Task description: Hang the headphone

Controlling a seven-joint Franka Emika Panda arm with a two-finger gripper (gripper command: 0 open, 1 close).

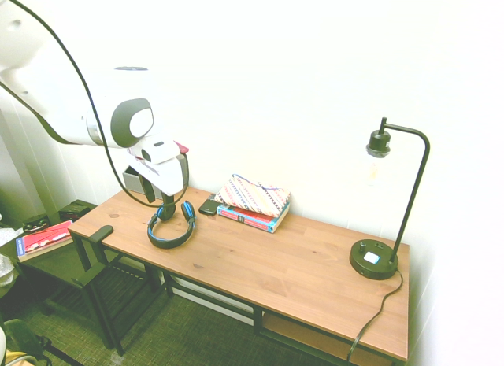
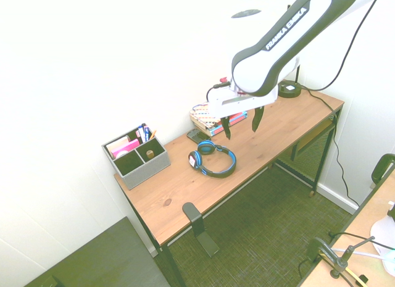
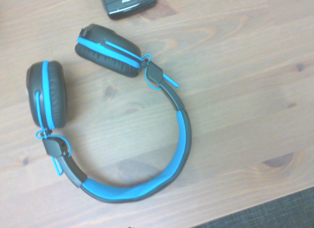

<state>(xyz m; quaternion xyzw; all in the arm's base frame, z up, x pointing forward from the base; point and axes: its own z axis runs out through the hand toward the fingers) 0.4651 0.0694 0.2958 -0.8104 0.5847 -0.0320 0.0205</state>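
- Wooden counter (image 1: 315, 264) is stretching from the left of the frame to the lower right in the first exterior view, and a pale wall is standing behind it.
- Headphone (image 2: 223, 173) is lying flat on the counter, near the centre of the frame in the second exterior view; its blue-edged ear cups are facing the books (image 2: 213, 123).
- Claw (image 2: 241, 134) is hanging above the headphone, a little to the upper right in that same view; its two fingers are standing apart and are holding nothing.
- I am judging that the robot is doing the approach, before the grasping step.
- Next move is asking for lining up with the headband, going down, and closing firmly on it.
- Later, I think, the dark bracket (image 2: 196, 220) at the counter's edge, lower centre of this frame, will be serving as hanger.
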